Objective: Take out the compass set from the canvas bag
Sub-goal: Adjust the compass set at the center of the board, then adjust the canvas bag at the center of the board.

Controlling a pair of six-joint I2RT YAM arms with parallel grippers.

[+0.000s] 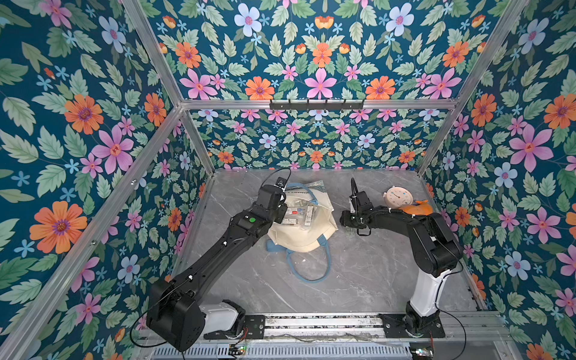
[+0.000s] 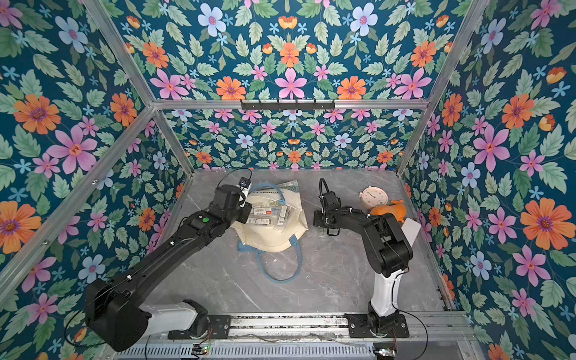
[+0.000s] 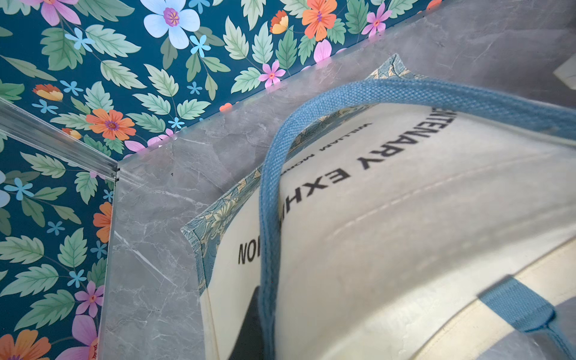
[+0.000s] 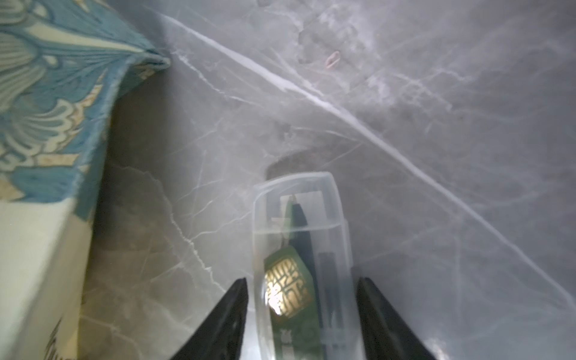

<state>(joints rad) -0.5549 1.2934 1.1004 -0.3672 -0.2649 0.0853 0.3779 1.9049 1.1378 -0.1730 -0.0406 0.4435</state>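
Compass set: a clear oblong plastic case [image 4: 299,237] with a green compass inside. It lies flat on the grey marble counter [image 1: 358,280], just beside the bag and fully outside it.
Canvas bag: a cream canvas tote with light blue straps and a leaf-patterned band [image 1: 304,237], slumped on its side mid-counter.
My right claw [image 4: 302,280]: open. A finger stands on either side of the case with a thin gap on each, so nothing is pinched.
My left claw [image 1: 277,204]: closed, raised over the bag. I cannot see what it pinches, if anything.
Done: I judge the taking-out finished, since the case is out and resting on the counter.
Left: backing my right claw off the case and moving my left claw away from the bag.
Count: one bag, two blue straps and one compass case. Off to my right are one round pale clock [image 1: 398,196] and one orange toy [image 1: 416,208].
Uncounted: several labelled clear packets [image 1: 296,213] at the bag, too blurred to number. I cannot tell whether they lie on it or in its mouth.
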